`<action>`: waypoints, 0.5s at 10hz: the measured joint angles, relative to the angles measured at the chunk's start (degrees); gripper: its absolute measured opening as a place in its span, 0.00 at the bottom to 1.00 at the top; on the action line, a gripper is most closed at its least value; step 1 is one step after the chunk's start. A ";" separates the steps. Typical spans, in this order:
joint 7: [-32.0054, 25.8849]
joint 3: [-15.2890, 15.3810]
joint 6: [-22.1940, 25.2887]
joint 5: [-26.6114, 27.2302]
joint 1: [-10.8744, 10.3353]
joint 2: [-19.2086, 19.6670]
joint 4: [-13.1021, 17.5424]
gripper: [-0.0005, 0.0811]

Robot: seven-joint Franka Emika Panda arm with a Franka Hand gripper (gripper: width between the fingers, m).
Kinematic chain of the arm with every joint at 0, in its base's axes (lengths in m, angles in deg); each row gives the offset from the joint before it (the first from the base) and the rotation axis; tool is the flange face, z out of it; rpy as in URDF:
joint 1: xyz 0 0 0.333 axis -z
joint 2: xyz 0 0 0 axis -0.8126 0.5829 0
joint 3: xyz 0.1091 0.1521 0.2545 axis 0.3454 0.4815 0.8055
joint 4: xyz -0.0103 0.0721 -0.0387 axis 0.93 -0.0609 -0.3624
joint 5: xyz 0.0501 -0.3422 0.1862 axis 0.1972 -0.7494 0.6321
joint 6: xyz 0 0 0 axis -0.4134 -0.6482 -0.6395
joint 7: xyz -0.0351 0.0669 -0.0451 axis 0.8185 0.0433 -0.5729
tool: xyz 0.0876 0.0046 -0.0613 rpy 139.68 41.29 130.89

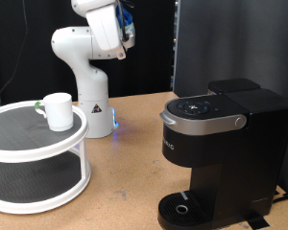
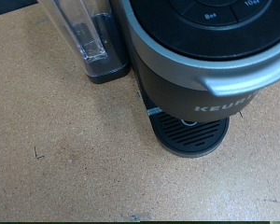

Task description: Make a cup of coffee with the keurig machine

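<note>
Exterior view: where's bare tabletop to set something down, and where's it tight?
Free: the table between the white two-tier stand and the keurig machine, in front of the robot base. The drip tray is bare. Crowded: the stand's top tier holds the cup. The pincer does not show in either view.

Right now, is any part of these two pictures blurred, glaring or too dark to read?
Exterior view: sharp enough; the backdrop is black, and the boxy matte-black Keurig coffee machine keeps little surface detail. Wrist view: the machine's dark top panel shows soft glare, its button labels slightly blurred; no fingers show.
</note>
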 joint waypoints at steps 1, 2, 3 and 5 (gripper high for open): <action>4.65 0.35 -4.07 1.22 0.10 -0.16 -0.99 0.01; 9.78 0.86 -8.36 2.59 0.30 -0.62 -2.65 0.01; 13.18 0.94 -10.85 3.74 0.38 -1.23 -3.95 0.01; 16.92 0.84 -12.24 3.80 1.00 -2.83 -5.48 0.01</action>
